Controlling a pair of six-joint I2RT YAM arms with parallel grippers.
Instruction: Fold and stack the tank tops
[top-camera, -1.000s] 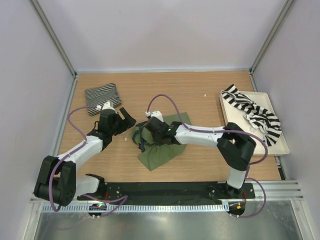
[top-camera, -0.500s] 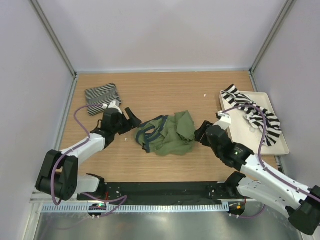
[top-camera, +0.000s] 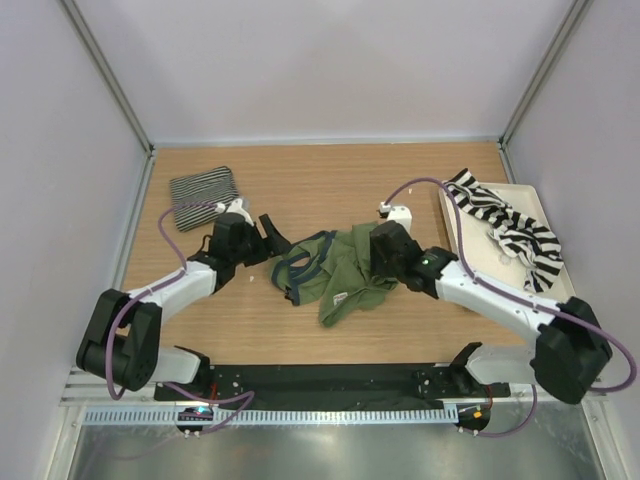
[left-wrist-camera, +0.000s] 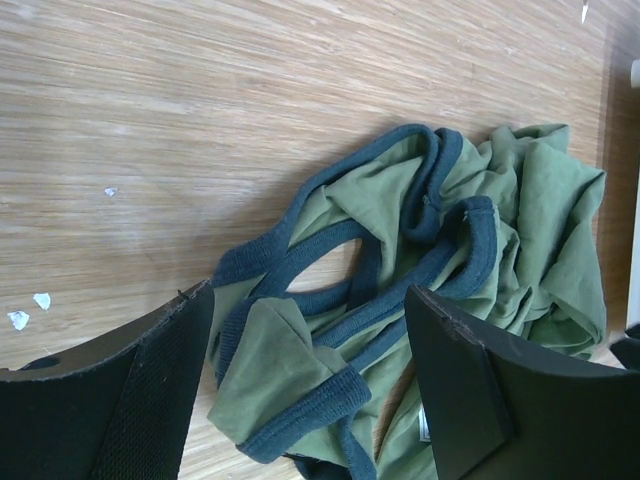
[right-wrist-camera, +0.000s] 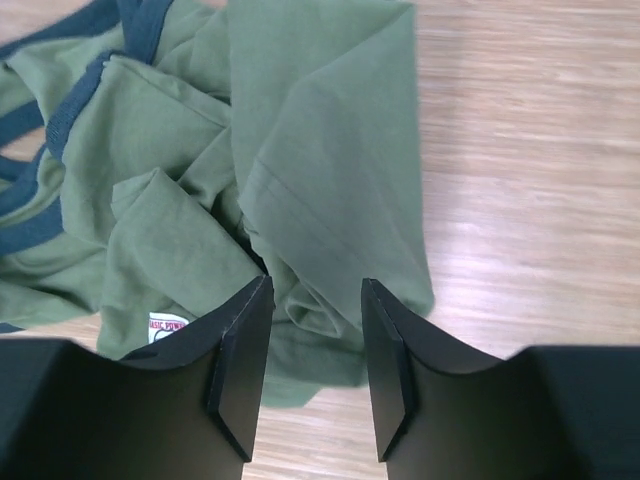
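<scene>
The olive green tank top (top-camera: 340, 272) lies crumpled mid-table, its dark-edged straps to the left. My left gripper (top-camera: 275, 233) is open at the strap end; in the left wrist view its fingers (left-wrist-camera: 310, 295) stand wide on either side of the straps (left-wrist-camera: 330, 300), not closed on them. My right gripper (top-camera: 380, 250) is at the top's right edge. It is open, and a fold of green cloth (right-wrist-camera: 320, 150) lies below its fingers (right-wrist-camera: 315, 290). The pinstriped tank top (top-camera: 204, 190) lies folded at the back left. The broad-striped tank top (top-camera: 505, 222) is heaped on the tray.
The cream tray (top-camera: 560, 292) sits at the right edge of the table. White walls and metal posts close in the table on three sides. A few small white specks (left-wrist-camera: 30, 310) lie on the wood near the left gripper.
The right arm, first stretched over the green top with its gripper shut, pulled away right and came back to the top's right edge, open. The green top is bunched differently. The left gripper crept right.
</scene>
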